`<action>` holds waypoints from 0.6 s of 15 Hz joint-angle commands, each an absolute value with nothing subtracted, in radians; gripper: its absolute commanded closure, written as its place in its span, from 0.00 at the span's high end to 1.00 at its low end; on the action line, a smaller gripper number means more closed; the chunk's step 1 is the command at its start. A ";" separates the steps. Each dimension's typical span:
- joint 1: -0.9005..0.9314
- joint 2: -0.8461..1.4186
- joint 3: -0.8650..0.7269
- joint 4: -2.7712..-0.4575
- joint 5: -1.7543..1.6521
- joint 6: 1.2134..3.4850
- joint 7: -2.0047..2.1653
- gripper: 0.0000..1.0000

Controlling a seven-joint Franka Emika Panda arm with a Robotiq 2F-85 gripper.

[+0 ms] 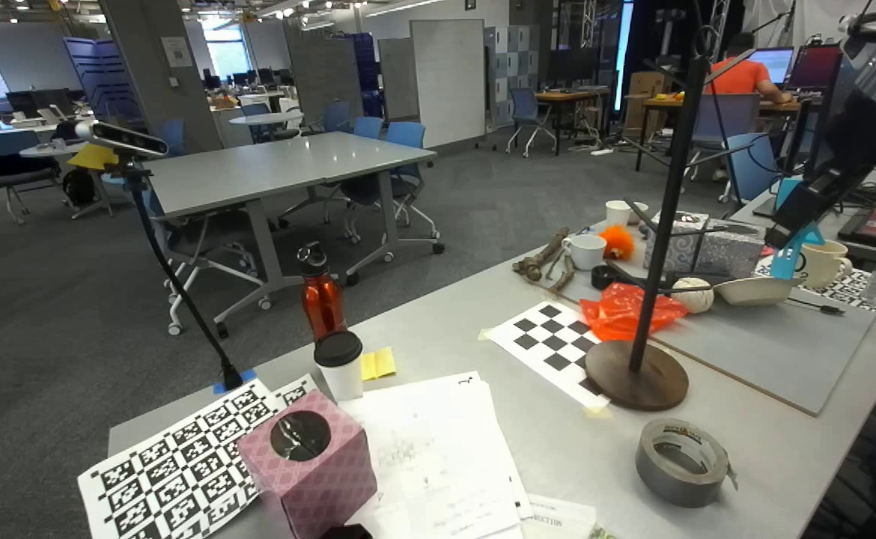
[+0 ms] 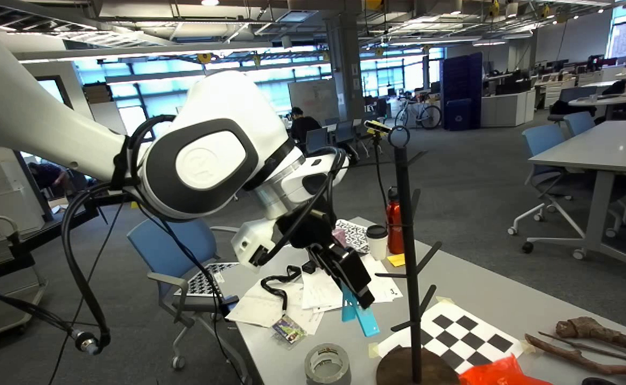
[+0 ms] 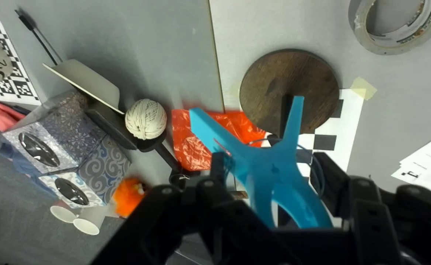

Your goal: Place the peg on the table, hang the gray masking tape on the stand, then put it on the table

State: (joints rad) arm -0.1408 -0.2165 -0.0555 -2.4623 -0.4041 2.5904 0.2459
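- Closest in the wrist view, the hand is clamped on the blue peg; if let go from height, it could bounce or skid on its splayed prongs.
- In an exterior view, the gray masking tape lies flat on the worktop near the stand; the tape's loose end may snag during hanging.
- In an exterior view, the white arm holds the peg aloft; a sideways swing could catch the stand's side arms and topple it.

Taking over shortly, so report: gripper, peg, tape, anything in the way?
Gripper closed on blue peg, aloft. Gray tape flat on table, not hung. Stand nearby, possibly in the way.
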 commanded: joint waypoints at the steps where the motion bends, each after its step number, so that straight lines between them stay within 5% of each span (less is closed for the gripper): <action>1: -0.216 -0.213 -0.038 -2.500 -0.532 2.599 0.336 0.36; 9: -0.291 -0.067 -0.104 -2.488 -0.698 2.726 0.516 0.36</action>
State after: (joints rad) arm -0.2729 -0.1357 -0.0832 -2.5157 -0.6485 2.6591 0.4457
